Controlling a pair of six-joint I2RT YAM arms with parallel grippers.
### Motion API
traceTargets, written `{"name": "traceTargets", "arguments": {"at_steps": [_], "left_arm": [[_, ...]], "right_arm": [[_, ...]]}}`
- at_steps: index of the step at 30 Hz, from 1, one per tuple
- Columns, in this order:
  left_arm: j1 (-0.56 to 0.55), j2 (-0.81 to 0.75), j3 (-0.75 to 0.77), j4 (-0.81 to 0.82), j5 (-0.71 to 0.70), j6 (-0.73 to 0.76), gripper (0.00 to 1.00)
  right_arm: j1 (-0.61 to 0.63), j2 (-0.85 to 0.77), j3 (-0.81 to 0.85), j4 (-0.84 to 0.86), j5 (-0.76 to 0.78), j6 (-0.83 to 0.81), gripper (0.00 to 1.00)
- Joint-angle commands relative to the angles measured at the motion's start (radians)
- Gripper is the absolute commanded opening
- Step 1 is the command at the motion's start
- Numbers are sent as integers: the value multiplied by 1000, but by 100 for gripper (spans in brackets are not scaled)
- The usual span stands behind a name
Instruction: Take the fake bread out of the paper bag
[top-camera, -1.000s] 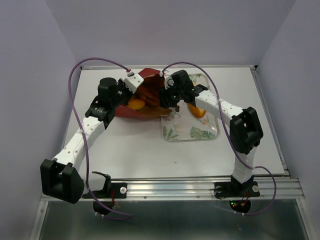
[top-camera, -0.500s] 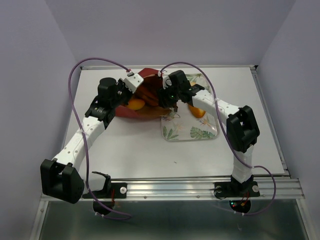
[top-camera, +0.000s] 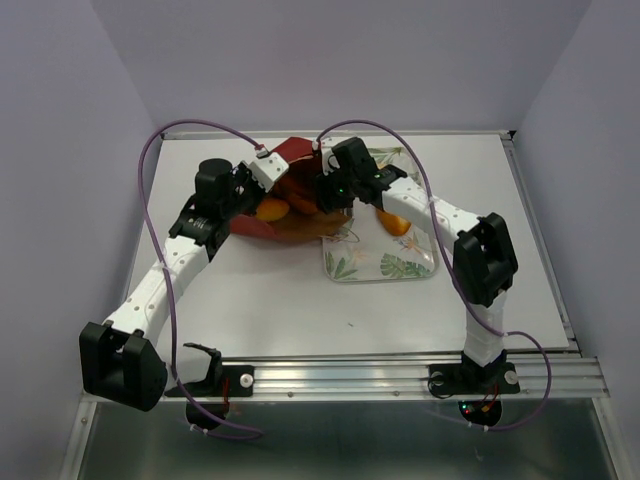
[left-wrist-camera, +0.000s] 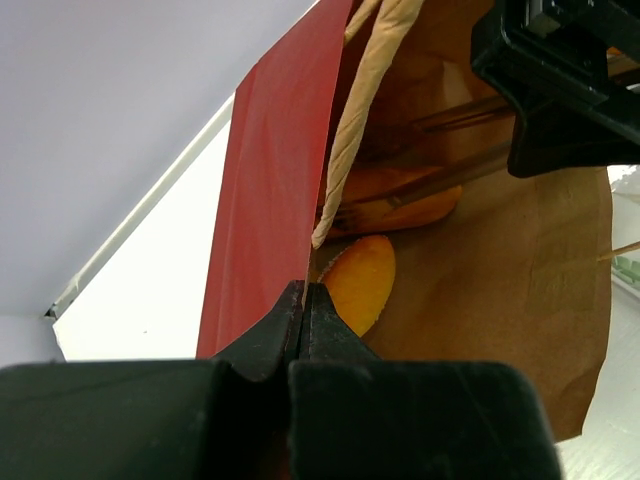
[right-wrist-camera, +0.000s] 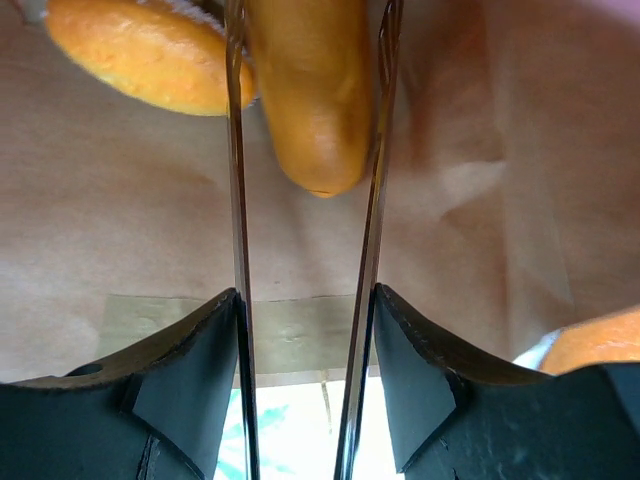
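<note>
The dark red paper bag (top-camera: 290, 228) lies on its side, its mouth toward the tray. My left gripper (top-camera: 266, 173) is shut on the bag's upper edge (left-wrist-camera: 270, 200) and holds the mouth up; its jaws (left-wrist-camera: 303, 292) pinch the paper. Inside, the left wrist view shows a round orange bread piece (left-wrist-camera: 362, 282) and an oblong loaf (left-wrist-camera: 400, 205). My right gripper (top-camera: 322, 196) is inside the bag's mouth, open, its thin fingers (right-wrist-camera: 236, 150) either side of an oblong loaf (right-wrist-camera: 312, 90). A second loaf (right-wrist-camera: 140, 55) lies left of it. One bread piece (top-camera: 397, 222) lies on the tray.
The leaf-patterned tray (top-camera: 385, 264) sits right of the bag, under my right arm. A twisted paper handle (left-wrist-camera: 360, 110) hangs in the bag's mouth. Another orange piece (right-wrist-camera: 600, 342) shows at the lower right of the right wrist view.
My right gripper has barely moved in the bag's mouth. My left gripper has barely moved either.
</note>
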Motion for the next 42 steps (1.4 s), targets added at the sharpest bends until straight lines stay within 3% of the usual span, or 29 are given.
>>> {"name": "traceTargets", "arguments": {"at_steps": [1,14,16,20,28,42], "left_arm": [[-2,-17,14,55,36,-25,0],[-2,-6,21,78,24,-3,0],[-2,-8,19,79,22,-3,0],[-2,-9,11,81,16,0,0],[-2,-3,17,95,10,-6,0],[-2,18,30,126,-67,-2,0]], "right_arm": [[27,-8,32,9,-31,4,59],[36,49,60,7,-48,4,59],[36,54,66,6,-45,4,54],[36,47,77,7,-27,4,34],[36,9,103,3,-62,45,8],[36,-155,23,-6,-5,82,1]]}}
